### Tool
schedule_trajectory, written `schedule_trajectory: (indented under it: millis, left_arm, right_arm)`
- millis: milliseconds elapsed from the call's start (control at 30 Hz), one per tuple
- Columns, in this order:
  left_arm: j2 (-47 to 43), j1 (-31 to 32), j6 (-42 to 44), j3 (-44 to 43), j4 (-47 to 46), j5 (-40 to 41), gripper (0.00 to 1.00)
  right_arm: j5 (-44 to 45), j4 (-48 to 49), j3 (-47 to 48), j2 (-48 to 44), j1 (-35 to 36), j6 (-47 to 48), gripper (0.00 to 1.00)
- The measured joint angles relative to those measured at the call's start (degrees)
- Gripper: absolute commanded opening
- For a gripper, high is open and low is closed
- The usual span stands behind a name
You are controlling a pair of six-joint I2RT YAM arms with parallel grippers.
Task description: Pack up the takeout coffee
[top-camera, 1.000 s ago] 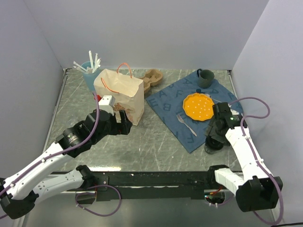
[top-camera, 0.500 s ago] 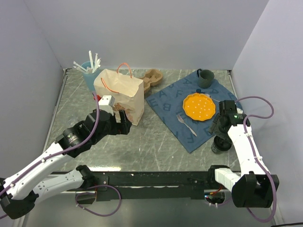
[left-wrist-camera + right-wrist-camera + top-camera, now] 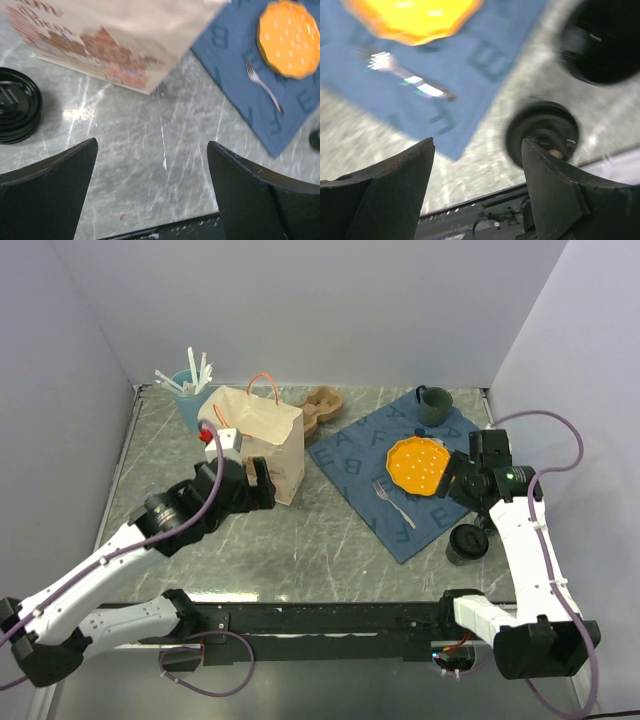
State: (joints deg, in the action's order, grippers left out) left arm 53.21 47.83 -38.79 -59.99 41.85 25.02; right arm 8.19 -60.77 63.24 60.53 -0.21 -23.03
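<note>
Left gripper now closer to paper bag, jaws wide, empty. Bag creased brown paper, orange loop handles. Right gripper lifted off takeout coffee, jaws spread, empty. Takeout coffee small, black, round-rimmed, upright on veined marble table, just off near corner of blue lettered cloth mat.
</note>
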Motion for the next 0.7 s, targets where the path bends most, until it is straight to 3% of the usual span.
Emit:
schedule_trajectory:
  millis: [233,367,467,533,700]
  left_arm:
    - [9.88,-3.87,-7.85,-14.34,6.97,6.29,0.98]
    - [13.29,-9.46,-10.71,-18.18,8.74,6.36,0.99]
    - [15.47,-10.93,-11.87,-20.72,10.62,6.16,0.93]
    - [16.7,-11.06,-11.15,-22.97,10.75,5.03,0.81]
    - [16.61,-10.84,-6.03,-23.61,7.52,-3.1,0.72]
  right_arm:
    - [-6.73,0.2,11.47,2.67,12.52,3.67,0.89]
    - [-7.54,0.15,13.7,2.67,13.35,4.13,0.89]
    - [-5.57,-1.36,13.7,2.6,13.35,4.46,0.88]
    - [-3.56,-2.73,13.7,2.62,13.29,4.48,0.86]
    - [-1.07,-4.52,11.98,2.21,10.16,3.56,0.67]
